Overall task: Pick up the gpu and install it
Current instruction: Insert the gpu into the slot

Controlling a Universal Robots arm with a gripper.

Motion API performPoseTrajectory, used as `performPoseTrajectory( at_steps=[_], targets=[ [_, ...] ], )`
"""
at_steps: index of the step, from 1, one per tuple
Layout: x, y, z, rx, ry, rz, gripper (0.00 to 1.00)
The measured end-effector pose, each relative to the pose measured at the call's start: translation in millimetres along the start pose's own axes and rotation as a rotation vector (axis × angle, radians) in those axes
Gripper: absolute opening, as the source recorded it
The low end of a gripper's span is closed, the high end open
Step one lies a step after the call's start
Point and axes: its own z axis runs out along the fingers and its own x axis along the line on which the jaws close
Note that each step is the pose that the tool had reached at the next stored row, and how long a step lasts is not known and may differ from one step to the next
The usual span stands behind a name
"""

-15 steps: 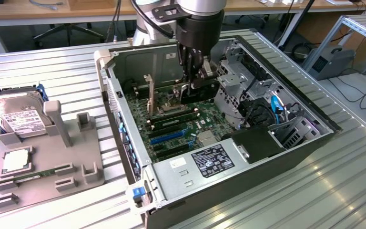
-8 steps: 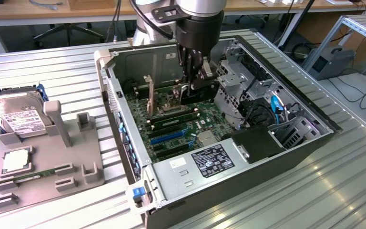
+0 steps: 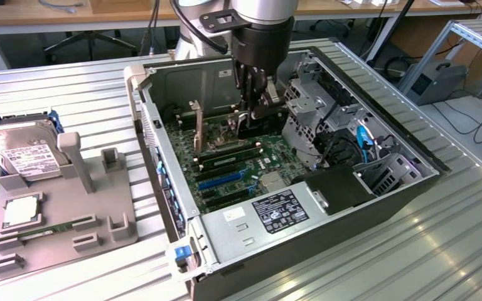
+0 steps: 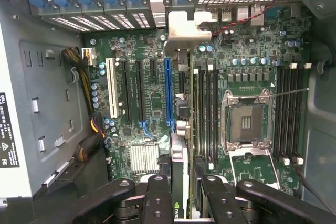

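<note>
Inside the open computer case (image 3: 153, 116), the gripper (image 4: 180, 192) has its fingers (image 4: 157, 198) clamped on the top edge of the gpu (image 4: 180, 129), which it holds on edge above the motherboard (image 4: 152, 98), the silver bracket (image 4: 184, 27) pointing toward the rear slot openings. In the wrist view the card runs just beside the long blue expansion slot (image 4: 168, 93) and looks slightly offset from it, toward the memory slots (image 4: 207, 114); my judgement is that pressing down while misaligned could jam the edge connector on the slot wall or bend the bracket against the case rear. A thin grip on the card's edge could also let it tilt or slip under insertion force, and the empty processor socket (image 4: 245, 121) sits near enough to be struck by a skewed card. Readable writing is sparse: part of a green logo on the gpu between the fingers, too cut off to read, and a black label (image 3: 278, 212) on the power supply, whose print is too small. In the exterior view, a hard drive (image 3: 25, 150) with a white label rests in the grey parts holder (image 3: 82, 219) outside the case, text illegible.
</note>
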Motion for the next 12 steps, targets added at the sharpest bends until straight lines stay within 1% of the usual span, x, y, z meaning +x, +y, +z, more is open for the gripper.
performPoseTrajectory(
  at_steps=[12],
  targets=[
    [0.1, 0.3, 2.1, 0.0001, 0.0016, 0.0, 0.27]
  ],
)
